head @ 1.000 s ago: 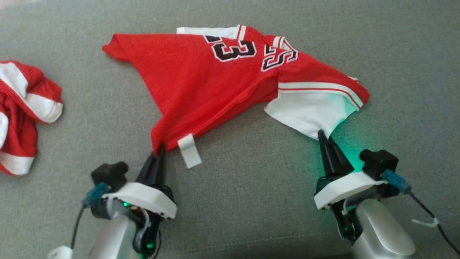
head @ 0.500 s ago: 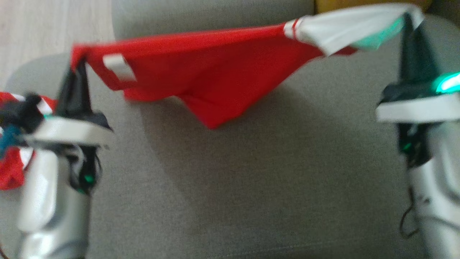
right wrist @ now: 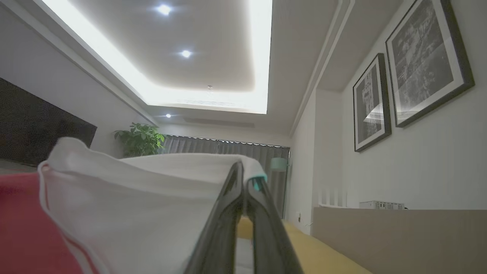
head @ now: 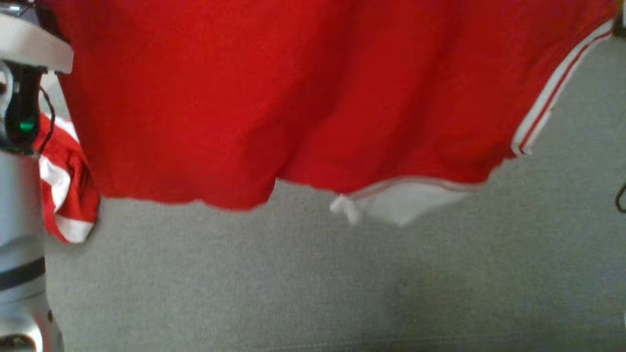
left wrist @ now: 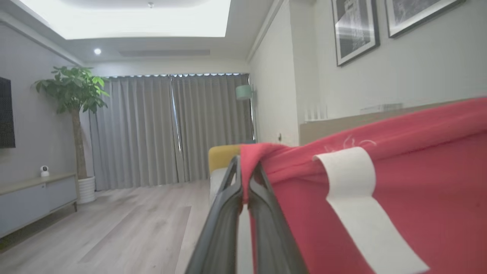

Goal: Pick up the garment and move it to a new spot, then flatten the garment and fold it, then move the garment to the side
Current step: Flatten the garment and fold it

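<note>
The garment (head: 293, 98) is a red jersey with white trim. It hangs spread in the air above the grey sofa seat (head: 293, 283), its lower hem and a white panel (head: 401, 205) dangling. In the left wrist view my left gripper (left wrist: 246, 167) is shut on a red corner of the garment (left wrist: 418, 171), beside a white label (left wrist: 357, 198). In the right wrist view my right gripper (right wrist: 245, 173) is shut on the garment's white edge (right wrist: 133, 201). My left wrist and forearm (head: 19, 220) stand at the head view's left edge.
A second red and white garment (head: 63, 195) lies crumpled on the sofa at the left, behind my left arm. A yellow cushion (right wrist: 323, 251) lies ahead of the right gripper. Wooden floor (left wrist: 114, 228) and a low cabinet (left wrist: 38, 198) lie beyond the sofa's end.
Both grippers have risen with the garment, lifting it off the sofa until it hangs spread between them. The head view has also shifted, so the jersey now covers its upper half.
</note>
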